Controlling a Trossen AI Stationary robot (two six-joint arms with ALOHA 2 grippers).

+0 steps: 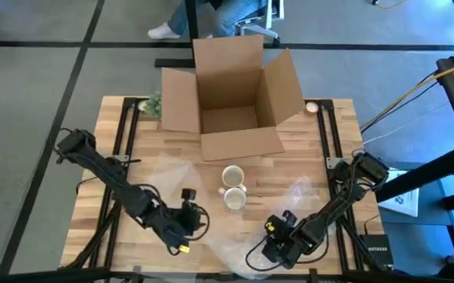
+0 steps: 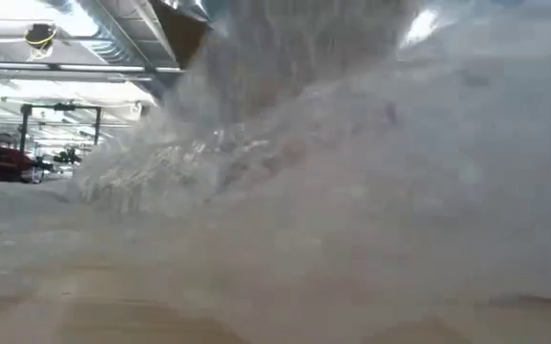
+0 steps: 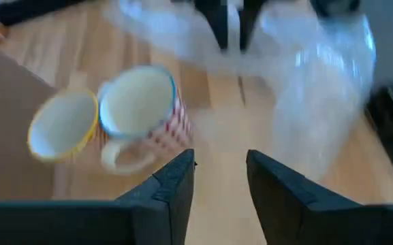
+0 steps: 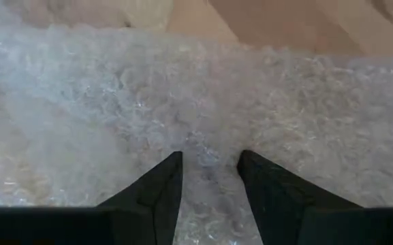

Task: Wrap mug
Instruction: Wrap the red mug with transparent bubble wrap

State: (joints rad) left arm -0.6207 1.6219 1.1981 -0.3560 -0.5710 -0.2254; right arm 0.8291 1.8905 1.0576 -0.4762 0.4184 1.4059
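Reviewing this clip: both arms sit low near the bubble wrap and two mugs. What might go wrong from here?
1. The two mugs stand touching, so grabbing or nudging one may shove or tip the other.
2. The right end effector hovers open over the bubble wrap; the thin sheet may bunch or slip instead of lifting cleanly.
3. The left end effector, open, faces the red-checked mug; dragged wrap might snag on it.

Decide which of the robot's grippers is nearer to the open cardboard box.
Left. The left gripper sits below and to the left of the cardboard box, nearer the table's front edge than the two mugs. The right gripper is further down, over the bubble wrap.
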